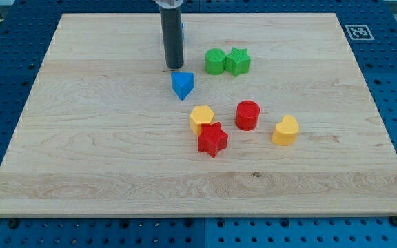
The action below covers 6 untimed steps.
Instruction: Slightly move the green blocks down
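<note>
- Camera view: tip point(175, 67) left of green blocks point(227, 61), above blue block point(182, 85); no contact.
- No claw on rig, bare rod; grasp state n/a.
- Step: approach. Next, prob.: round to blocks' top side, short push down.

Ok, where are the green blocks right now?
The two green blocks sit touching near the view's top centre, to the right of my tip and above the red cylinder.

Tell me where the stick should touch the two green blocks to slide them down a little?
No gripper here, so push rather than hold. The green blocks sit touching, side by side. I would bring my tip, now to their left just above the blue block, around to their top edge near where they meet, then push toward the view's bottom.
</note>
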Motion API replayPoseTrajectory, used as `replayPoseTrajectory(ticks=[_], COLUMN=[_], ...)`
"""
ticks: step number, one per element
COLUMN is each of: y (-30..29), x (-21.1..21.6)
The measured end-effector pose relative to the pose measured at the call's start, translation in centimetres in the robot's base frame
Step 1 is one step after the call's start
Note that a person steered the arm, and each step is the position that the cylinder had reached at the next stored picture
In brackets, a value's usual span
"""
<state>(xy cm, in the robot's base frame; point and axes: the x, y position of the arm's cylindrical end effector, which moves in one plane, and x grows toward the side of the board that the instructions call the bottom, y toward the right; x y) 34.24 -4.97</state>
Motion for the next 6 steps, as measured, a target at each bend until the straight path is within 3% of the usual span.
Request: replayPoseTrajectory(ticks=[1,3,4,6], y=[0.4,8.3,8.3,2.8], x=[-0.5,-2.3,-2.1,-0.4])
